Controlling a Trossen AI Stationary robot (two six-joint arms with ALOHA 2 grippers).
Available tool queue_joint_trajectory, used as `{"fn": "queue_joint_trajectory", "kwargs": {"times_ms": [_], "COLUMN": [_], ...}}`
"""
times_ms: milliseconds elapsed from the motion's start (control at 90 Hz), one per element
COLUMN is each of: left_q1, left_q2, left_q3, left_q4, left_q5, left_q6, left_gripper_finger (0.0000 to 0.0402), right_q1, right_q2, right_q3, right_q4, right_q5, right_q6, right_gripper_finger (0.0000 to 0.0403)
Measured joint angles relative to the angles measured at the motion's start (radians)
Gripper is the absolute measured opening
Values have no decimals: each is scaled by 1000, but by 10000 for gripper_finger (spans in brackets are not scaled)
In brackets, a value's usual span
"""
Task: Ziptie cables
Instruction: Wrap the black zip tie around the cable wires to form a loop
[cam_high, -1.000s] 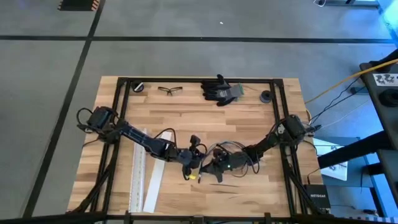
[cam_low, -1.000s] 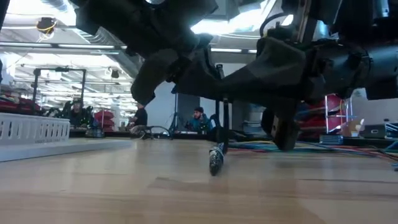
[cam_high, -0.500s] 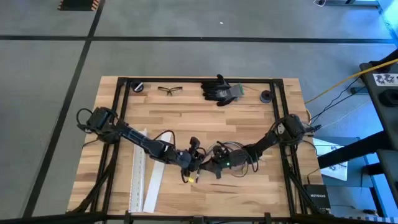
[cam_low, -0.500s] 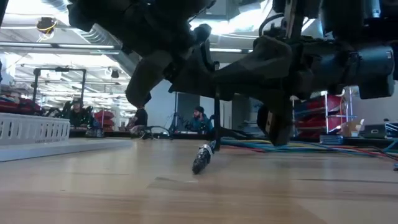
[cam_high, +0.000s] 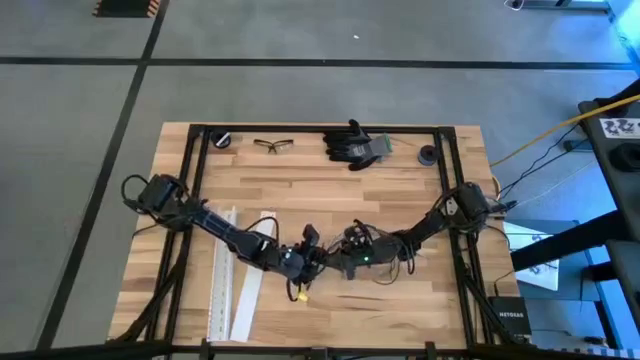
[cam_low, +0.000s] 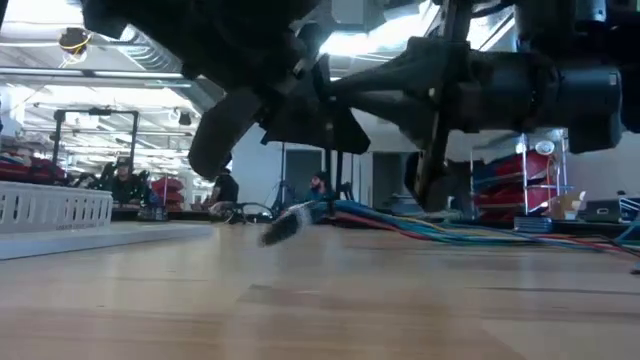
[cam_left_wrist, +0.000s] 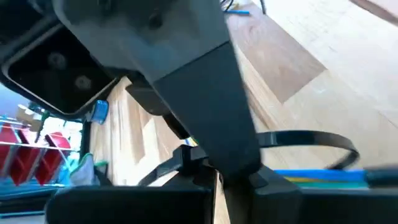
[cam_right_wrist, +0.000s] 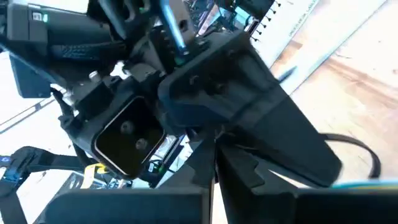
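Both grippers meet mid-table over the cables (cam_high: 385, 250): left gripper (cam_high: 305, 264), right gripper (cam_high: 328, 266); I cannot tell either claw's state.

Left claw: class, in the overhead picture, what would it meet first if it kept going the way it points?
Most likely the right claw, facing it almost tip to tip from the left claw, with the cables just behind; heights are unclear.

L gripper (cam_high: 306, 262) & R gripper (cam_high: 332, 265) meet mid-table (both low).
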Motion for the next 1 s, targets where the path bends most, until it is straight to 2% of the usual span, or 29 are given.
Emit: {"fn": "queue_joint_trajectory", "kwargs": {"times_ms": [222, 356, 478, 567, 789, 1000], "left_q1": [-13, -8, 2, 9, 9, 11], "left_q2": [2, 2, 2, 2, 2, 2], "left_q3": [-2, -2, -1, -1, 0, 0], "left_q4": [-7, 3, 0, -2, 0, 19], "left_q5": [-16, 2, 2, 2, 0, -6], "left_q6": [-13, -52, -119, -174, -275, -347], "left_gripper_finger": [0, 0, 0, 0, 0, 0], "right_q1": [-18, -21, -35, -34, -34, -33], "right_q2": [0, 0, -1, -23, -97, -146], "right_q3": [1, 16, 16, 13, -26, -65], "right_q4": [-21, -32, -26, -12, -29, -53], "right_q5": [-8, -95, -152, -197, -323, -325], "right_q6": [20, 22, -40, -80, -115, -218], "right_gripper_finger": [1, 1, 7, 28, 113, 151]}}
